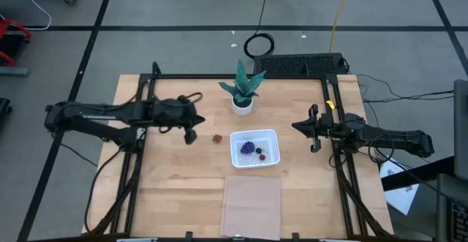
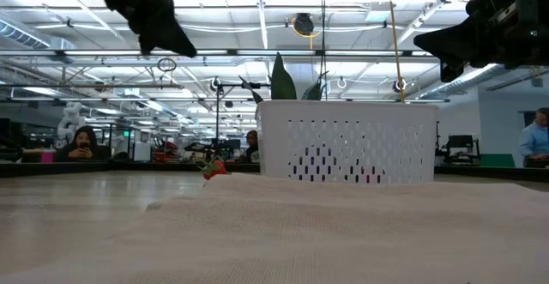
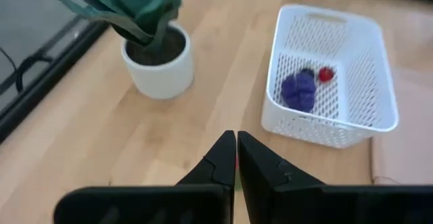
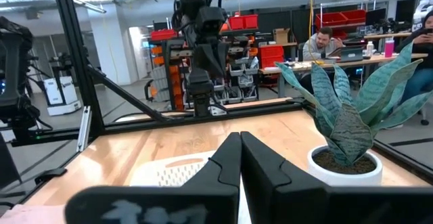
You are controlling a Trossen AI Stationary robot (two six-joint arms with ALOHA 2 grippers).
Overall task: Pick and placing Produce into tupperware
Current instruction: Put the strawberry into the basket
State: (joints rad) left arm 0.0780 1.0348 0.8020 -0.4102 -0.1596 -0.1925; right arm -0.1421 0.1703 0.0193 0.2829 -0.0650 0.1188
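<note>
So the left gripper [image 1: 191, 135] is up off the table with its fingers [image 3: 223, 162] pressed together, nothing between them as far as I can see, hanging a bit to the left of the strawberry-like piece [image 1: 216, 138]. That little red-and-green fruit is sitting on the bare wood just beside the left wall of the tupperware [image 1: 272, 135], not touching it, and it's the only fruit outside. Inside the white basket you've got the purple grape cluster [image 1: 248, 147] toward the left half, the small blackish one [image 1: 258, 151] right next to it and the small dark red one [image 1: 261, 156] just beside that, all three bunched close together on the perforated bottom. Over on the other side, the right gripper [image 1: 314, 137] is also pinched closed on nothing, parked in the air well to the right of the basket. Behind the basket there's the green leafy plant [image 1: 242, 81] in its white pot [image 1: 242, 105], near the back wall of the basket but apart from it, and in front of the basket a flat tan sheet [image 1: 251, 205] lies on the table [image 1: 168, 198].
</note>
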